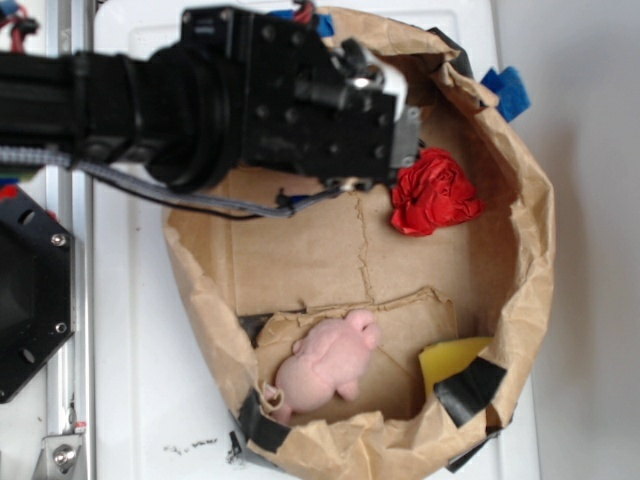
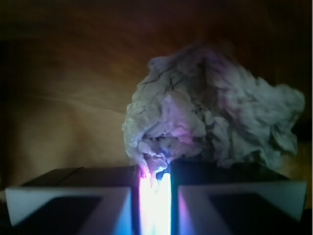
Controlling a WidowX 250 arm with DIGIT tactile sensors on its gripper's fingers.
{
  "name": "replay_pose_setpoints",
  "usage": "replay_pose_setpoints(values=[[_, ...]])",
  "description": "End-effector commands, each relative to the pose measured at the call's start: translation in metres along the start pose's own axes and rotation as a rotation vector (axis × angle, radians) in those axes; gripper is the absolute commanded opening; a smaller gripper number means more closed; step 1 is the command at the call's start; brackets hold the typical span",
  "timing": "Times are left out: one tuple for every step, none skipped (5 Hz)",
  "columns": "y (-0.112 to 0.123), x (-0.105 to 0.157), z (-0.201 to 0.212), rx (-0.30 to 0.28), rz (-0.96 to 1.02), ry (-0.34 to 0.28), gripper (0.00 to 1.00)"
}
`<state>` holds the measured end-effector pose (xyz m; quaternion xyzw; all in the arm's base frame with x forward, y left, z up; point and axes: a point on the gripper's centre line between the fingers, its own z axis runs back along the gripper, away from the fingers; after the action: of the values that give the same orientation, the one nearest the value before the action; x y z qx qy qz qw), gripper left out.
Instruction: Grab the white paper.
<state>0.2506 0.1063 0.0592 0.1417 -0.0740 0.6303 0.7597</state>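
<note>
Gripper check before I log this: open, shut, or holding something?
Gripper: fingers nearly together, pinching an edge of the white paper.

The white paper point(image 2: 210, 107) is a crumpled ball, off-white and a bit grey, full of folds and wrinkles. It sits on brown paper, right up close in the wrist view. In the outside view it is hidden.
</note>
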Motion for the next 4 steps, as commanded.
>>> replay_pose_setpoints(values=[[0.006, 0.012, 0.120, -0.244, -0.434, 0.071, 0.00], [0.021, 0.006, 0.145, -0.297, -0.650, 0.091, 0.00], [0.034, 0.000, 0.157, -0.325, -0.813, 0.153, 0.00], [0.041, -0.010, 0.165, -0.339, -0.887, 0.177, 0.00]])
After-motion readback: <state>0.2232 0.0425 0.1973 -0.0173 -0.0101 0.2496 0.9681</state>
